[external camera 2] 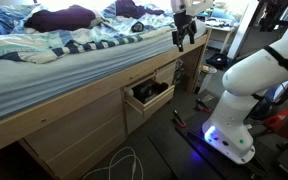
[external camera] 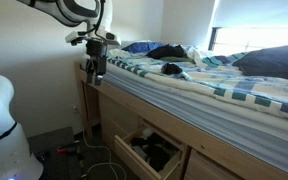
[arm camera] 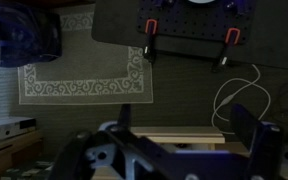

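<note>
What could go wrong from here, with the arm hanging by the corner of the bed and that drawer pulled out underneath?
1. The end effector, jaws open, hangs close to the corner of the wooden bed frame; a small sideways move might knock it.
2. The open drawer juts out lower down; a descent along the frame could strike its front.
3. Loose cables lie on the floor by the bed and might snag.

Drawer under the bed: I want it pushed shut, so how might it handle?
The drawer looks like stiff wood, so it should probably slide rather than flex. Dark stuff fills it, so it may feel fairly heavy.
</note>
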Robot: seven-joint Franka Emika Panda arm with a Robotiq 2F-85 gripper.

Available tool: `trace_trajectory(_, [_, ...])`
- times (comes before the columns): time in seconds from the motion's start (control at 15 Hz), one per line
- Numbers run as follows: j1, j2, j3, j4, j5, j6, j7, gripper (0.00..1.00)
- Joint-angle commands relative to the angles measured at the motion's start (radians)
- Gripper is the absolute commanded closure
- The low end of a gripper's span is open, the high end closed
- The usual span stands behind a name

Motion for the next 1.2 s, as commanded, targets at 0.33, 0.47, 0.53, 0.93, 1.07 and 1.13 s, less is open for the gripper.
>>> trace_trajectory(0.33, [0.025,0.003,-0.021,0.002,-0.009,-0.003,0.011,0.0])
trace_trajectory(0.47, [0.029,0.012,-0.015,0.005,0.0,-0.005,0.023,0.0])
trace_trajectory(0.53, [0.037,0.025,-0.014,0.004,0.015,0.002,0.029,0.0])
trace_trajectory(0.93, [0.081,0.137,-0.01,-0.031,0.079,0.142,0.023,0.0])
trace_trajectory(1.07, [0.083,0.196,-0.015,-0.056,0.085,0.226,0.016,0.0])
trace_trajectory(1.13, [0.083,0.225,-0.018,-0.074,0.089,0.272,0.011,0.0])
